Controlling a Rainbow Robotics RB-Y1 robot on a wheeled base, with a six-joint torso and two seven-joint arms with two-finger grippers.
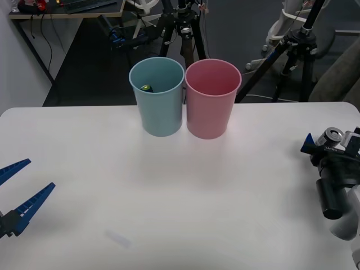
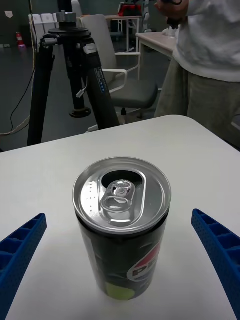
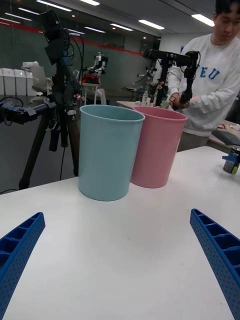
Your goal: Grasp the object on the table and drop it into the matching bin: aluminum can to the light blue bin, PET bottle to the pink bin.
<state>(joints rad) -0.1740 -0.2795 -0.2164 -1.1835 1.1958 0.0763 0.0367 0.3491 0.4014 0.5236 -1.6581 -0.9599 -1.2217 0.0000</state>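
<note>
The right gripper is open, its fingers on both sides of the can, not touching it. The can stands upright at the table's right edge. Close evenly around its middle, then lift straight. The blue bin is far left. The left gripper waits open, near left.

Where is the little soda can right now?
In the front view the aluminum can stands upright on the table at its right edge, between the open right gripper jaws, right of the pink bin.
</note>
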